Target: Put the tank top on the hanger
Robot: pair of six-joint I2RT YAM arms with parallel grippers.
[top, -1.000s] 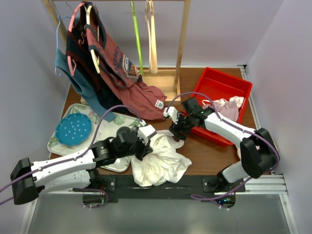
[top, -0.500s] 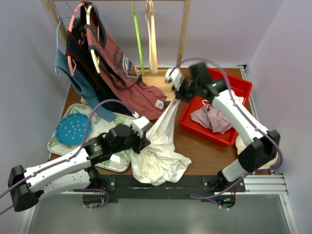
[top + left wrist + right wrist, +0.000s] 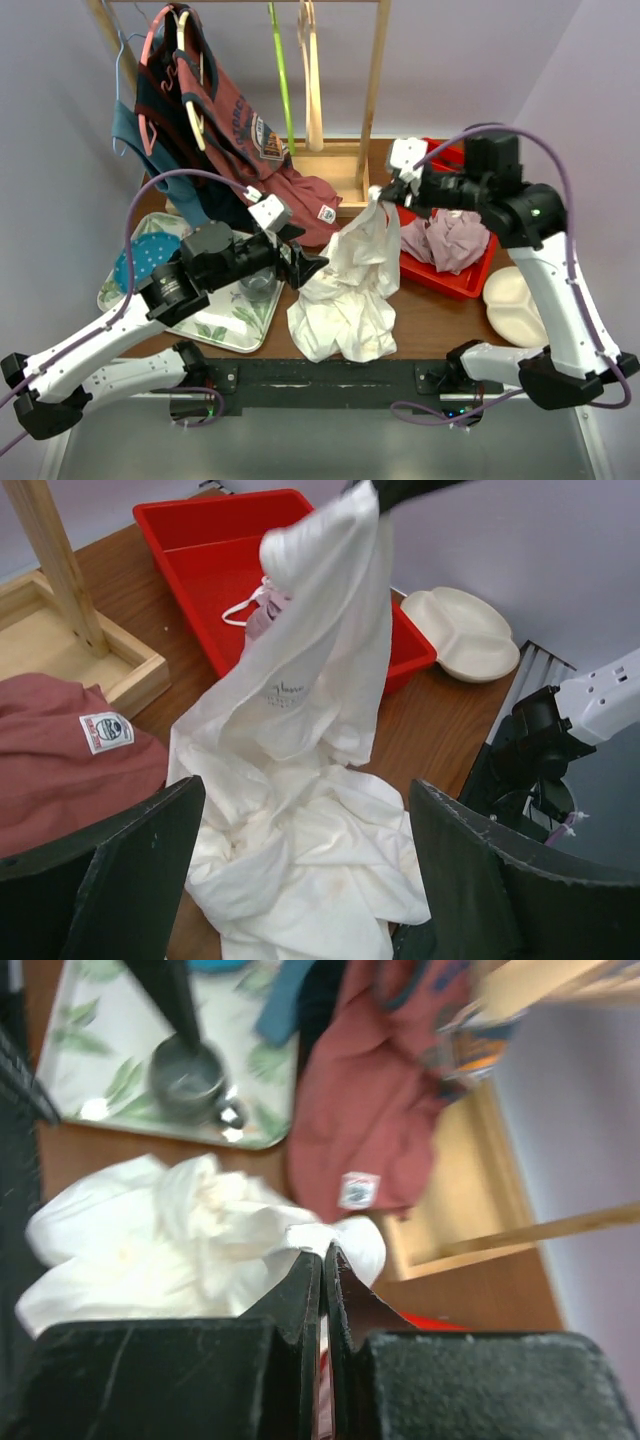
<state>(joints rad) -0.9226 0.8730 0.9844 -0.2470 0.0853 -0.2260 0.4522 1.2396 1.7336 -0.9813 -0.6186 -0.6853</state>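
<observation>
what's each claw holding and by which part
The right claw pinches the tank top by a bunched edge; the left claw is open, empty.

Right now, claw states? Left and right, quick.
Left claw: open, holding nothing.
Right claw: closed, pinching a fold of the tank top.

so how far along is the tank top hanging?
Done: right gripper is shut on the tank top, one end lifted. In hand: most fabric lies on the table; left gripper open beside it. Left: the hanger hangs bare on the rack, not yet fetched or threaded.
</observation>
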